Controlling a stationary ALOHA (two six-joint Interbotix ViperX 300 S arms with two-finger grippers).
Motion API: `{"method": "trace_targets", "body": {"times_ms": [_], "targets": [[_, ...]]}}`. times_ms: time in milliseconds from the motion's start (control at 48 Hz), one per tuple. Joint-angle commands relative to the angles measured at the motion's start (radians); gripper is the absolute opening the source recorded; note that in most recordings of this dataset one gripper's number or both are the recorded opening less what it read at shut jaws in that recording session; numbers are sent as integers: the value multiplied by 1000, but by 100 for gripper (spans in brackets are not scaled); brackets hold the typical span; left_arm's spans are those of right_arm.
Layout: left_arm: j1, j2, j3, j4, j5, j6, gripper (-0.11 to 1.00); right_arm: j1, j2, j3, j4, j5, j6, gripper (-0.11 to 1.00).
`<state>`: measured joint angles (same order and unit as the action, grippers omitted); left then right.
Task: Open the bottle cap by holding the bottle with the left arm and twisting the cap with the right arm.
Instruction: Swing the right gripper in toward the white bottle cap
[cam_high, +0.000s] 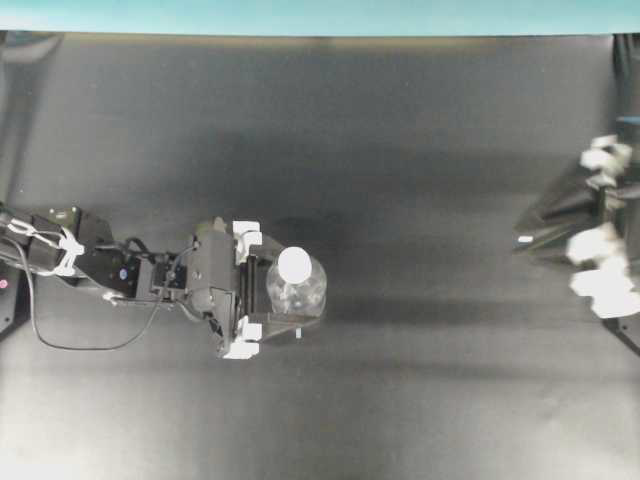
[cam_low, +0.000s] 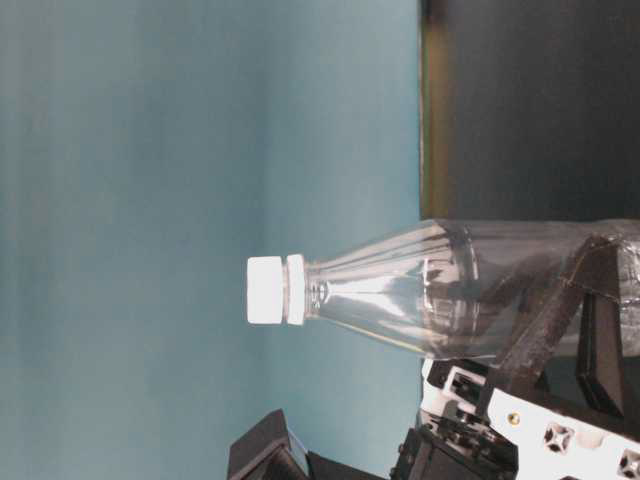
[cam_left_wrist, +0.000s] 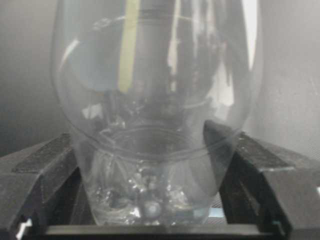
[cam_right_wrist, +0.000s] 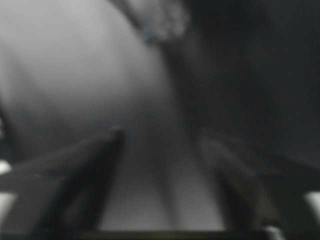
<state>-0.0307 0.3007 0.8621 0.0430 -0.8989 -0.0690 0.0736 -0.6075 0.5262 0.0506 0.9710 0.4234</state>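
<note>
The clear bottle (cam_high: 300, 290) stands upright on the black table, with its white cap (cam_high: 295, 265) on top. In the sideways table-level view the cap (cam_low: 265, 290) is screwed on the neck of the bottle (cam_low: 420, 290). My left gripper (cam_high: 288, 292) is shut on the bottle's lower body, one finger on each side. The bottle (cam_left_wrist: 155, 100) fills the left wrist view, and the gripper (cam_left_wrist: 150, 170) clasps its base. My right gripper (cam_high: 530, 232) is far to the right, blurred, well away from the bottle. In the right wrist view it (cam_right_wrist: 162, 165) is open and empty.
The black table (cam_high: 400, 150) stretches between the two arms. A teal wall strip (cam_high: 320, 15) runs along the far edge. The left arm's loose cable (cam_high: 60, 340) lies on the table at the left edge.
</note>
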Motion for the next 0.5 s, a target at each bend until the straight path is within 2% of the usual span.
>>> {"method": "trace_targets", "body": {"times_ms": [0, 63, 188, 313, 396, 479], "targets": [[0, -6, -11, 3, 0, 2, 81, 5, 78, -114, 5, 104, 8, 71], [0, -6, -11, 3, 0, 0, 81, 3, 141, -190, 5, 141, 12, 81], [0, -6, -6, 3, 0, -2, 81, -9, 256, -324, 17, 164, 43, 78], [-2, -6, -8, 3, 2, -3, 81, -18, 396, -463, 48, 204, 121, 78], [0, -8, -8, 3, 5, -5, 81, -21, 479, -548, 55, 247, 207, 78], [-2, -9, -8, 3, 15, -6, 81, -28, 555, -627, 52, 305, 347, 78]]}}
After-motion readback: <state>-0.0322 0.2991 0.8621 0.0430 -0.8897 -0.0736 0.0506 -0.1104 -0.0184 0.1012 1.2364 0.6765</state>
